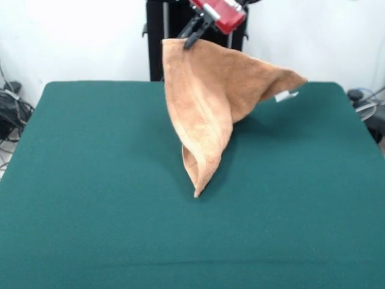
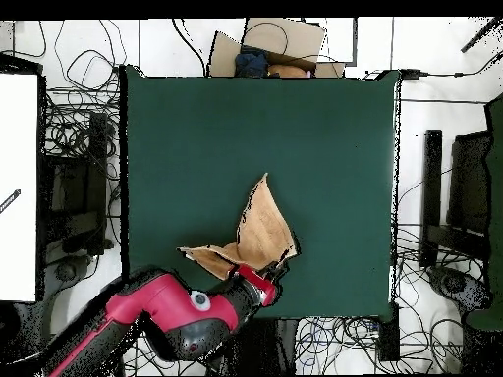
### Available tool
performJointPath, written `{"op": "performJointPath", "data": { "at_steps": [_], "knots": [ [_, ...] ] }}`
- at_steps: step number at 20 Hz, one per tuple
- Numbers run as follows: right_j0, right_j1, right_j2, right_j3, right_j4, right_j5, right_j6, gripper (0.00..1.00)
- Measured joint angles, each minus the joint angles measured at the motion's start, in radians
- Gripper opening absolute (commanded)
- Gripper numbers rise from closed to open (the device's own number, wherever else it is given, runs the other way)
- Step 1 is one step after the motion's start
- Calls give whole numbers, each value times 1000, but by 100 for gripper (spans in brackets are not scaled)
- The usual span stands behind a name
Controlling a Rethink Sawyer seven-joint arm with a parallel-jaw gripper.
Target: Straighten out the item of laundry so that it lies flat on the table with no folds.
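front view: gripper (image 1: 191,40) clamped on the towel (image 1: 212,102) by an upper corner; cloth hangs above the table (image 1: 90,180) in a folded cone, white tag (image 1: 284,95) out at its side | overhead view: towel (image 2: 257,239) bunched above the table's (image 2: 196,128) robot-side edge; red arm (image 2: 167,309) reaches it

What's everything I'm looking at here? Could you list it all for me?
towel: one, orange-tan, lifted by one corner, its lowest tip at the table
tag: one, white, on the towel's raised edge
table: one, dark green, under the towel
cables: many, black, on the floor around the table
cardboard box: one, brown, past the table's far edge in the overhead view
arm: one, red and black
tool: one, black, shut on the towel's corner
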Motion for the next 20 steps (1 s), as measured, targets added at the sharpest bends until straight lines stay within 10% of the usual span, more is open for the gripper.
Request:
{"op": "performJointPath", "data": {
  "at_steps": [10, 16, 20],
  "knots": [
    [1, -333, 440, -11, -192, 532, 0, 0],
    [-275, -708, 839, -32, 21, 1087, -234, 0],
    [-352, -808, 947, -51, 101, 1232, -435, 0]
  ]
}}
